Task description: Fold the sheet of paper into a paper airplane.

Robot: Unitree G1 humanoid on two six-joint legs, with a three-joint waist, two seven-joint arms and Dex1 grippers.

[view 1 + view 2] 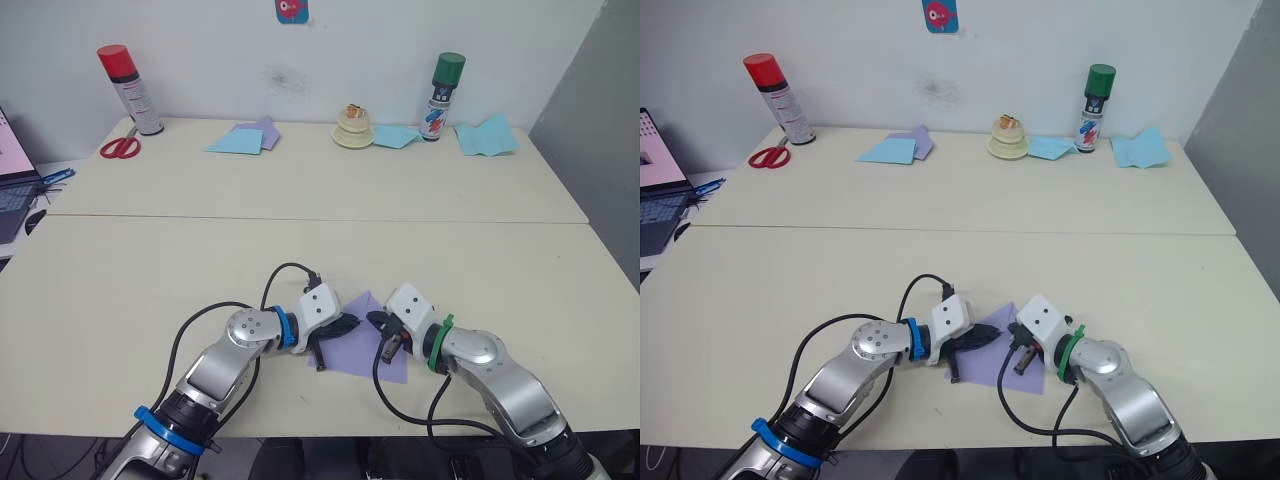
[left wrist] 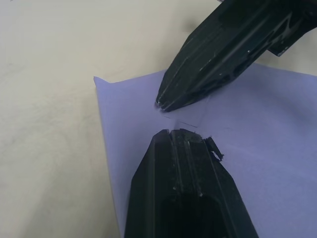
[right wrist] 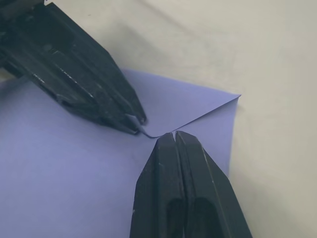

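Left eye view: sheet of paper flat on the near table, close to the front edge, between the two arms, one corner pointing away from the robot. Left gripper closed, tips pressing down on the sheet, the folded flap's edge pinched. Right gripper likewise closed, tips down on the paper just beside the left's, gripping nothing. Right wrist view: a folded flap edge running from the fingertips out to the corner, barely lifted. Likely risks: tips sliding and dragging the thin sheet askew, a crooked crease, or a small tear where both points press so near each other.
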